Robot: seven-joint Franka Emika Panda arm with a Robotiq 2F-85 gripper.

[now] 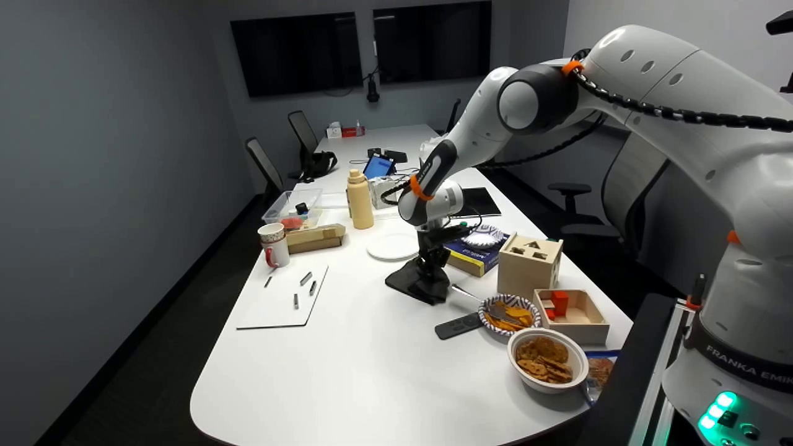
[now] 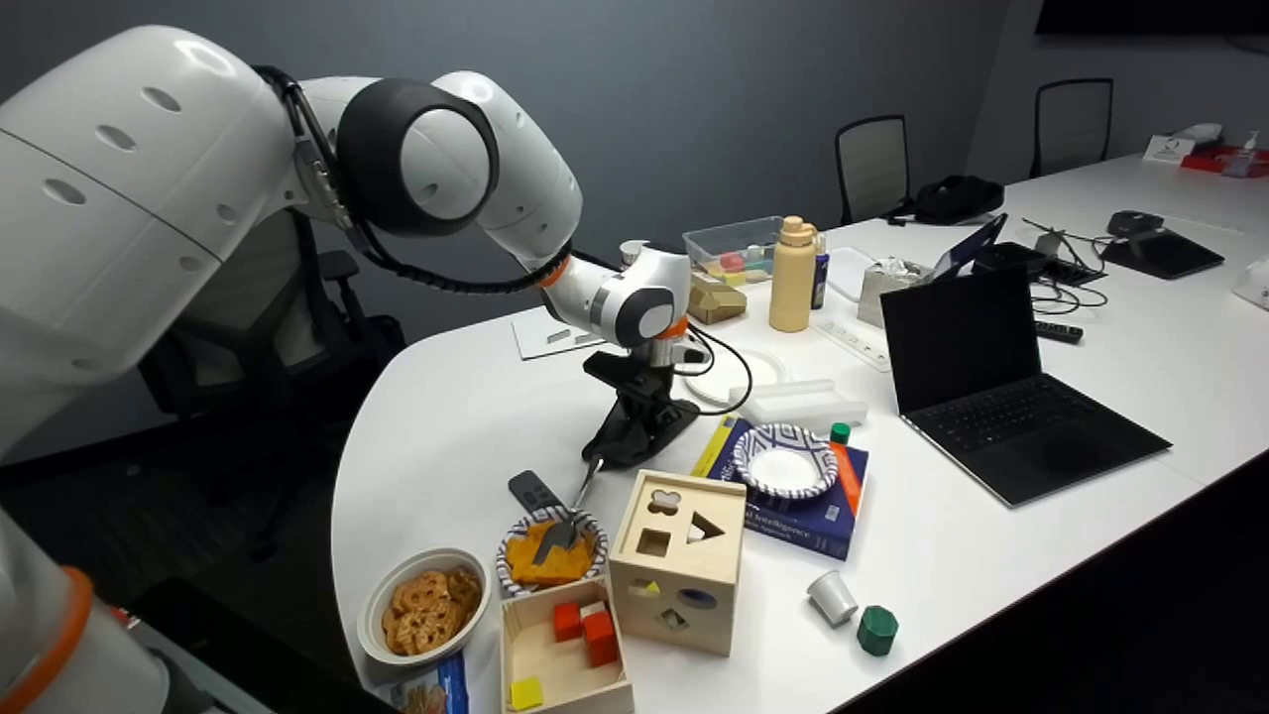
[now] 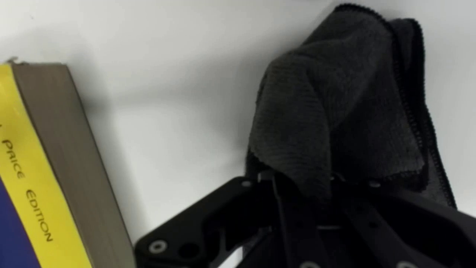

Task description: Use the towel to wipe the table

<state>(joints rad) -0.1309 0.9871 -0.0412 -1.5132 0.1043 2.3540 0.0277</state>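
A dark grey towel (image 1: 409,280) lies bunched on the white table (image 1: 347,371) under my gripper (image 1: 432,263). It also shows in an exterior view (image 2: 623,442) and in the wrist view (image 3: 293,119). In the wrist view my gripper (image 3: 299,182) is shut on a fold of the towel that rises between the fingers. The rest of the towel spreads out against the tabletop. The fingertips are dark against the dark cloth, so their exact edges are hard to see.
A blue and yellow book (image 3: 44,178) with a patterned bowl (image 2: 785,461) lies beside the towel. The spatula (image 2: 585,486) handle reaches close to the towel. A remote (image 1: 458,325), wooden shape box (image 1: 530,266), chip bowl (image 1: 548,359), white plate (image 1: 392,246) and whiteboard (image 1: 282,303) stand around.
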